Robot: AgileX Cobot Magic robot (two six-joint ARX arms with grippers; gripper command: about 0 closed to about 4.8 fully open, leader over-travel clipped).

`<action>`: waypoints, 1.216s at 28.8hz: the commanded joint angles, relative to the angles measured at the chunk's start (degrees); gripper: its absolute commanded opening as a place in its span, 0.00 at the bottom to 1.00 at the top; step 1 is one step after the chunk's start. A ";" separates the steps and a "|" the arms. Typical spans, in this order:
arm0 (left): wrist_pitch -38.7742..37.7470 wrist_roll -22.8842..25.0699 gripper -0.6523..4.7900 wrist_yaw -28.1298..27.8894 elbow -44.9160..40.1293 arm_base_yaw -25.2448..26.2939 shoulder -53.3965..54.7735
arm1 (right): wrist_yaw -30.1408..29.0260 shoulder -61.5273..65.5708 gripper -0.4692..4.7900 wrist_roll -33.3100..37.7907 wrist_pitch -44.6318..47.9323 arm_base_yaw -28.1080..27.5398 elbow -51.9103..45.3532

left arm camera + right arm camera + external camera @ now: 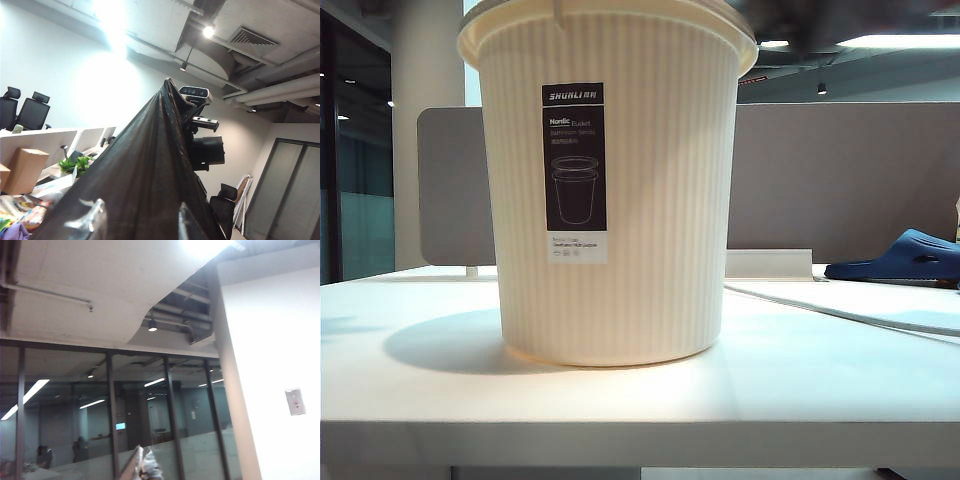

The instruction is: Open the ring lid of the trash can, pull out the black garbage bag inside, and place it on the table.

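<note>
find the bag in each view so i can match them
exterior: not clearly in it; a dark blur above the can
left wrist: bag fills the middle, between the fingers of the open left gripper
right wrist: a crinkled scrap, likely it, at the shut right gripper
shared landmark: right gripper, at the bag's peak in left wrist view

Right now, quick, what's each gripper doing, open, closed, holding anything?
Left gripper: fingers spread, the black garbage bag draped between them; a firm hold cannot be told.
Right gripper: shut, raised toward the ceiling; whether it pinches anything cannot be told.
</note>
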 commanded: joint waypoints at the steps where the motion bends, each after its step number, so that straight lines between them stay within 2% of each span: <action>1: -1.22 0.74 0.46 1.27 0.28 0.04 -0.33 | 0.63 -0.31 0.09 0.44 0.92 -0.52 0.39; 14: -5.86 5.09 0.46 3.96 0.20 -0.07 -0.33 | -1.22 1.92 0.09 -1.18 0.39 -0.52 0.35; 23: -7.13 5.86 0.46 5.60 0.17 -0.09 -0.33 | -3.13 3.30 0.09 -7.45 -5.07 -0.52 0.24; 28: -10.88 9.07 0.46 6.67 0.17 -0.09 -0.44 | -4.33 3.76 0.09 -12.13 -8.33 -0.52 0.24; 35: -20.15 17.03 0.46 6.51 0.17 -0.13 -0.46 | -4.70 3.98 0.09 -20.87 -16.33 -0.50 0.24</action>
